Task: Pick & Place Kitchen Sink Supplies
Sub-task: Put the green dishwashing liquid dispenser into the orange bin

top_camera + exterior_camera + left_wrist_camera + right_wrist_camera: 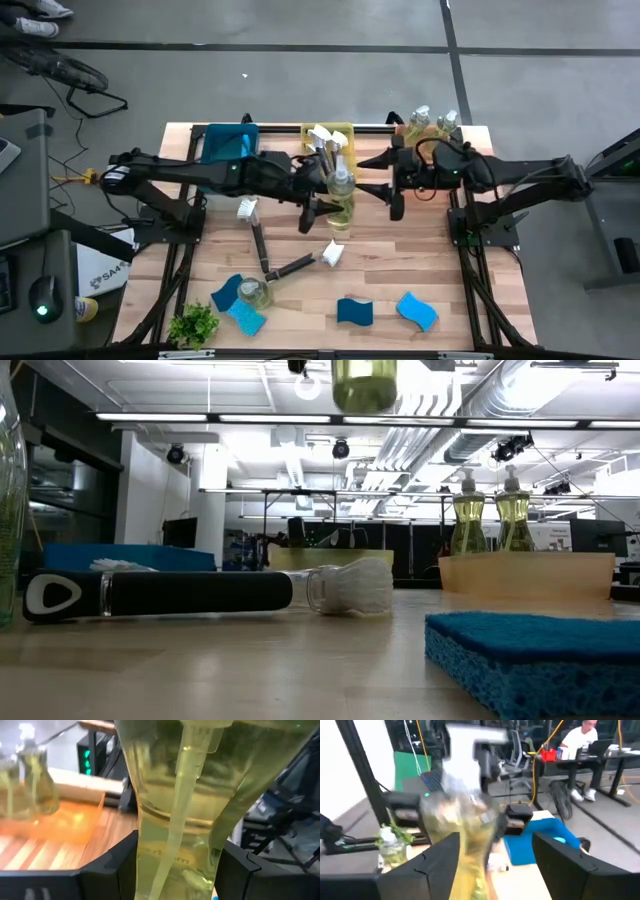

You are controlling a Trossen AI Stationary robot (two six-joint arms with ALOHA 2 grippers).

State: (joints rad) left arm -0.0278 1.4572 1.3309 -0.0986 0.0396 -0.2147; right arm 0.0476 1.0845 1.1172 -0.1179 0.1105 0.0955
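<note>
I hold a clear bottle [341,190] of yellow-green liquid aloft mid-table; brushes [291,266] and blue sponges [416,310] lie nearer.

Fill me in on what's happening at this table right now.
The left claw is shut on a small clear bottle of yellow-green liquid, holding it up off the wooden table near the middle. The right claw hangs just beside that bottle. Two more bottles stand in the orange bin at the back. Black-handled dish brushes and blue wavy-edged sponges lie on the table, not yet sorted.
</note>
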